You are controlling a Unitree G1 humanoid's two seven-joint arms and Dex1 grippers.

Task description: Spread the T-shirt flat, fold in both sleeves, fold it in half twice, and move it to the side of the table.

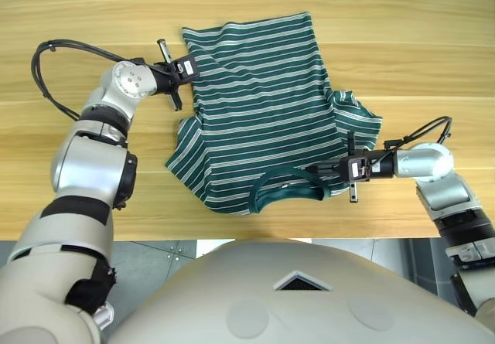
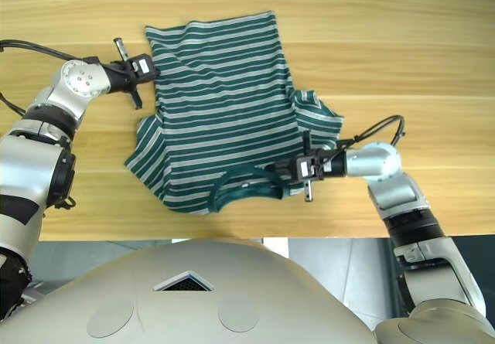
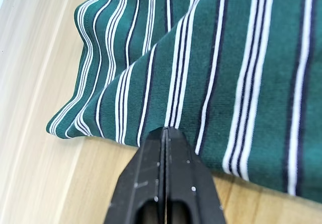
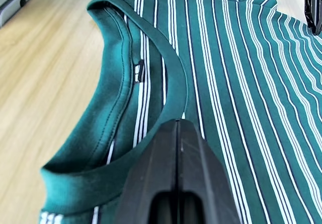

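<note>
Right now your T-shirt lies on the bench, roughly in the middle. Its hem is toward the far side and its collar is toward the near edge. The cloth is not flat. The sleeve on your right is bunched into a lump beside the body panel. The left side is rumpled and partly tucked in, and a diagonal crease runs down from the far left hem corner.

Your left gripper sits at the shirt's left edge, just below that hem corner, touching the fabric. In the left wrist view its fingers are pressed together with no gap, and the tip meets the striped edge. You cannot tell from these views whether any cloth is pinched between them.

Your right gripper is at the right end of the collar, above the near right shoulder. Its fingers are likewise closed tight, with the tip resting against the collar band close to the small label. Whether the band is caught between them cannot be made out.

For room, the collar end lies close to the near bench edge, with only a narrow strip of bare wood in front of it. Beyond the hem you have a broad stretch of open wood. Plain bench also runs out on both sides, past the left arm and past the bunched right sleeve.
</note>
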